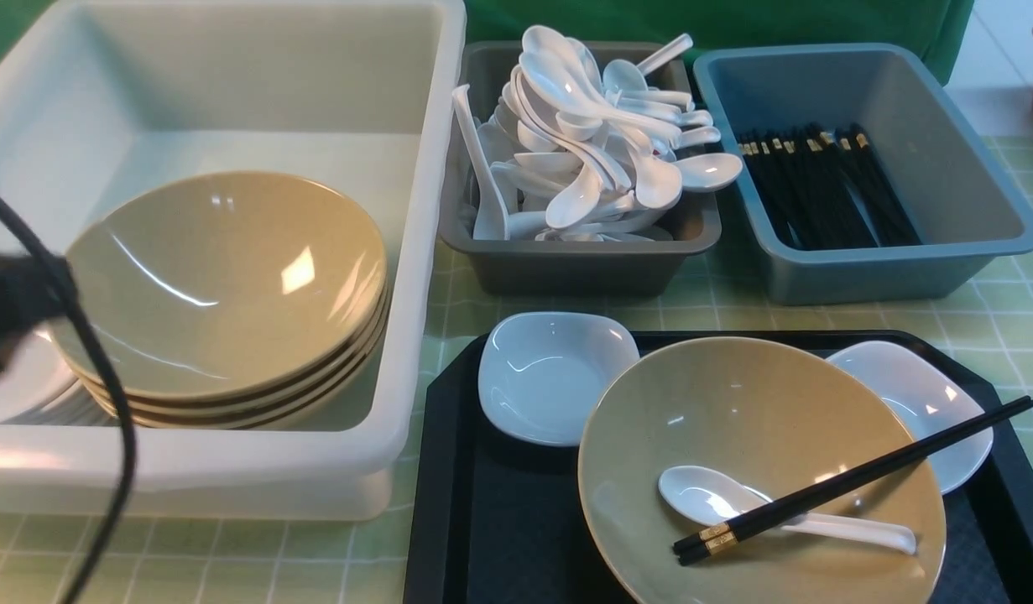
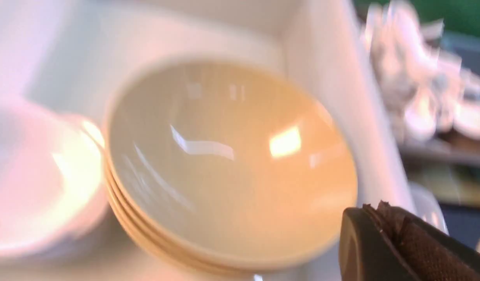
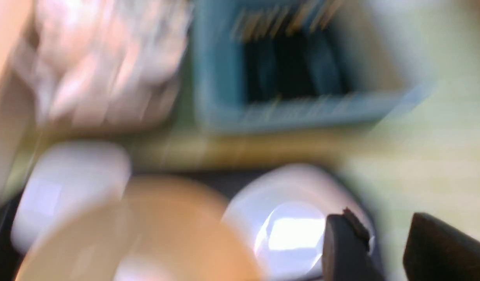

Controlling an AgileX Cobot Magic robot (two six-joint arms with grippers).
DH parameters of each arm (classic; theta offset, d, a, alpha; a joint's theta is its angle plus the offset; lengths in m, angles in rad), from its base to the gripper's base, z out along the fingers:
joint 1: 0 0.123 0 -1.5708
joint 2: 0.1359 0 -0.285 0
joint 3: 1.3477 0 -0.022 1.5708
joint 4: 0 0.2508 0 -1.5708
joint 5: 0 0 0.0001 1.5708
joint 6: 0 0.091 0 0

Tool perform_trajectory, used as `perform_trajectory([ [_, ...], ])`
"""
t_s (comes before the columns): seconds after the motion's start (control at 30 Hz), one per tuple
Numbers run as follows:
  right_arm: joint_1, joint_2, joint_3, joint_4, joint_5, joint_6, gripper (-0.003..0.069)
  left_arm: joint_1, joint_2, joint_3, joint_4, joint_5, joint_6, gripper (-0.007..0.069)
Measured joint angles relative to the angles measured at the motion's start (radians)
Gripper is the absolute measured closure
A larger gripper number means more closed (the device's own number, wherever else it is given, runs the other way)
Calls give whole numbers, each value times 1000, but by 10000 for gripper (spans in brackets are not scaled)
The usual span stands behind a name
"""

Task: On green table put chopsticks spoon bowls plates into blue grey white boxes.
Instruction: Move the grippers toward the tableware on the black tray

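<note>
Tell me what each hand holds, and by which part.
Nothing is held. The left hand is shut and empty; the right hand is open with nothing between its fingers.

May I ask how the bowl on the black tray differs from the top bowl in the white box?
The tray bowl holds a white spoon, with black chopsticks across it; the top stacked bowl is empty. The tray bowl sits unstacked on the black tray; the other tops a stack inside the white box. Both are glossy olive-tan and wide.

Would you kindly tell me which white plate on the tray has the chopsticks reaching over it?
The right plate: the chopsticks resting on the bowl extend above it, while nothing crosses the left plate.
</note>
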Motion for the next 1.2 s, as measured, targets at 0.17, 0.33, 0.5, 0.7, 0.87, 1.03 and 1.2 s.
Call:
perform_trajectory([
  [0.17, 177, 237, -64, 183, 232, -523, 412, -102, 11, 107, -279, 39, 271, 627],
  [0.33, 422, 416, -205, -77, 330, -571, 361, -185, 26, 144, -485, 65, 525, 627],
  [0.5, 585, 589, -322, -396, 429, -585, 319, -207, 31, 146, -579, 79, 663, 627],
  [0.7, 629, 746, -382, -530, 449, -628, 309, -211, 31, 146, -588, 83, 686, 627],
  [0.87, 631, 775, -383, -541, 449, -635, 309, -211, 31, 146, -589, 84, 689, 627],
  [1.03, 633, 776, -383, -543, 449, -640, 309, -211, 31, 146, -589, 83, 691, 627],
  [1.2, 634, 776, -378, -543, 449, -642, 309, -211, 31, 146, -589, 83, 692, 627],
])
